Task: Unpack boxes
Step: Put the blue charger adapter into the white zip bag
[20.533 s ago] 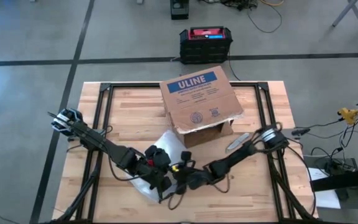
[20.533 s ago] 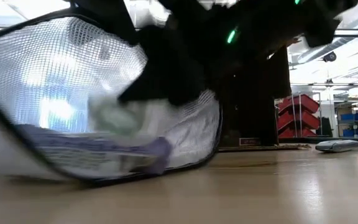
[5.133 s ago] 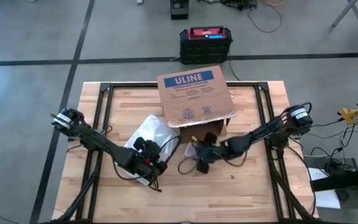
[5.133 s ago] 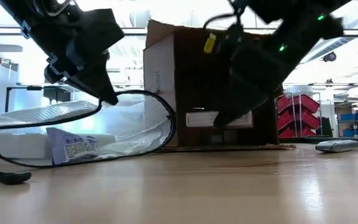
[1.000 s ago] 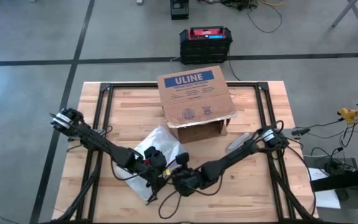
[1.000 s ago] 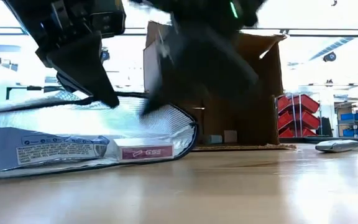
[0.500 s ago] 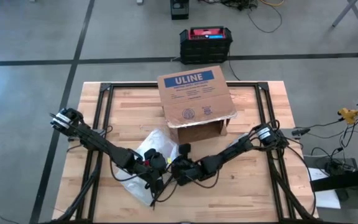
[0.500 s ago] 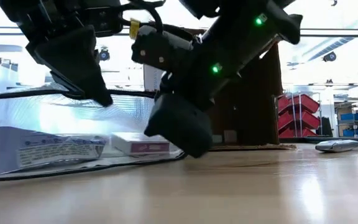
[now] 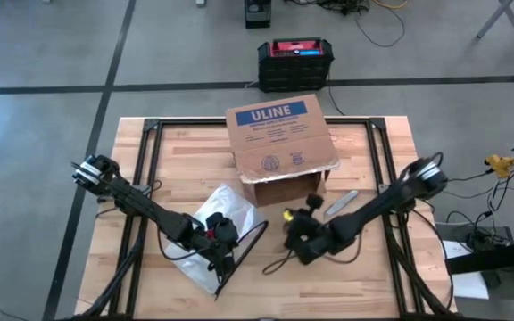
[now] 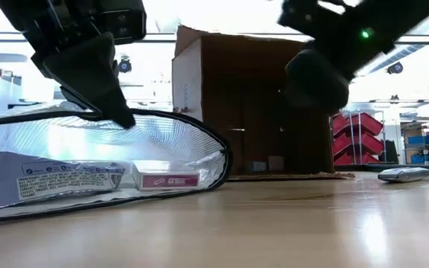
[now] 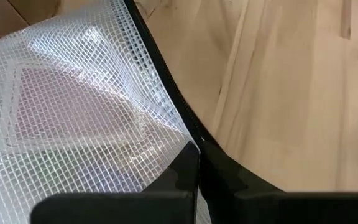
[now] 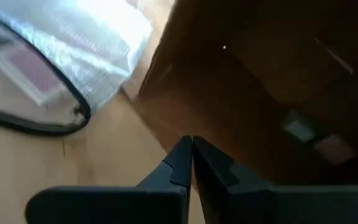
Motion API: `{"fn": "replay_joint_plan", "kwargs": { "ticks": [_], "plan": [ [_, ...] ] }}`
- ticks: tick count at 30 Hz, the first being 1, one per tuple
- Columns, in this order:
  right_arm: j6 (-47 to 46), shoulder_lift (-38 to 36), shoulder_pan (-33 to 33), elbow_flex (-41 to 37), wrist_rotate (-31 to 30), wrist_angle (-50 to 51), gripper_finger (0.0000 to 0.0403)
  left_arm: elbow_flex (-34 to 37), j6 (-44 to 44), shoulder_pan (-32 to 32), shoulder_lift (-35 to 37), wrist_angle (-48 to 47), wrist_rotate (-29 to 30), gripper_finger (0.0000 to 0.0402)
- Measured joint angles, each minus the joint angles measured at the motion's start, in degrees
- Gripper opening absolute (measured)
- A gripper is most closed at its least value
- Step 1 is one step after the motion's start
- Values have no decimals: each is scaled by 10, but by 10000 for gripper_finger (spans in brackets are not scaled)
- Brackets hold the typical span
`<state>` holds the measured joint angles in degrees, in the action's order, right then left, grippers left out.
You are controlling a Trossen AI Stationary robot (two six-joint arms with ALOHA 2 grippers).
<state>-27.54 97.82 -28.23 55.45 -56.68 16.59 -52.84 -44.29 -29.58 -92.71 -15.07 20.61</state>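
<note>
One cardboard box (image 9: 282, 143), one mesh bag (image 9: 212, 234), two closed tools, left tool (image 9: 224, 259), right tool (image 9: 298, 228)

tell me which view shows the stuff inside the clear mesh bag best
The low view: through the clear mesh bag a pink-labelled box and a printed packet lie side by side. The right wrist view shows the box blurred, the left wrist view the box dimly through the mesh, the high view just the bag's outline.
</note>
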Motion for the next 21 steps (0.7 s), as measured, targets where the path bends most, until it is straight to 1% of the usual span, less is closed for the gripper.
{"fn": "replay_joint_plan", "kwargs": {
  "ticks": [3,7,9,14,18,21],
  "plan": [
    [7,-25,13,-58,0,-107,0,0,8,0,0,0,15,0],
    [54,-8,58,-69,1,-189,0,0,16,1,0,0,24,0],
    [73,9,86,-59,1,-195,0,0,16,1,0,0,24,0],
    [80,52,146,-10,1,-205,0,0,16,1,0,0,24,0],
    [41,87,175,16,1,-205,0,0,10,1,0,1,24,0],
    [4,102,193,20,4,-203,0,0,-18,1,0,1,24,0]
  ]
}}
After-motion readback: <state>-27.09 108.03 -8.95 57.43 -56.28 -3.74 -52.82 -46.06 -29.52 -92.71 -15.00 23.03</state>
